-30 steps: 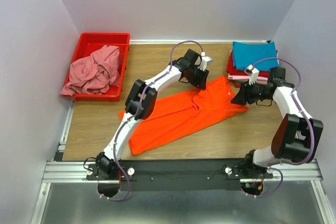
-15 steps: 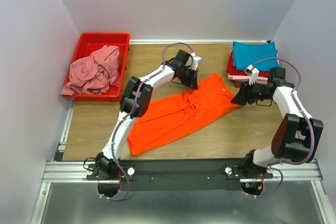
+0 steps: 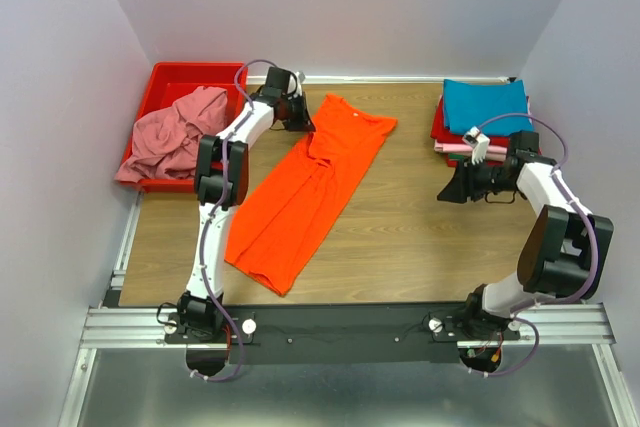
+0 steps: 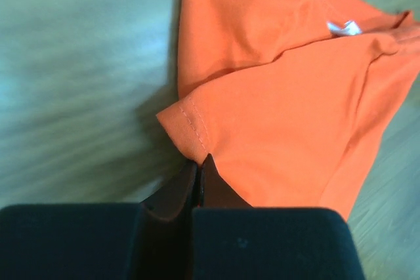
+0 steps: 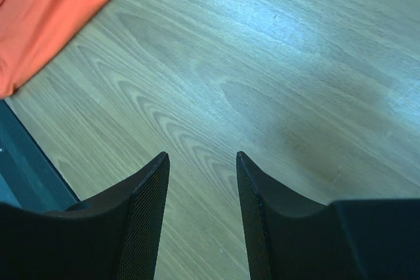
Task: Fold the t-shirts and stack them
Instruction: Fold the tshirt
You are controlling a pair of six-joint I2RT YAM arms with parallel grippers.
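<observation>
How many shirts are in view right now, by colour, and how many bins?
Orange t-shirt: 1, spread on the table
Dusty pink t-shirt: 1, bunched in the bin
Teal t-shirt: 1, top of the stack
Red t-shirts: 2 layers showing in the stack
Pale pink t-shirt: 1 layer showing in the stack
Red bin: 1
Total: at least 6 shirts, 1 bin

no text, brand, number or sign can be read in any view. the one label in sight is a small white tag at the collar of the orange t-shirt, seen from the left wrist; it is blurred and nothing on it can be made out.
</observation>
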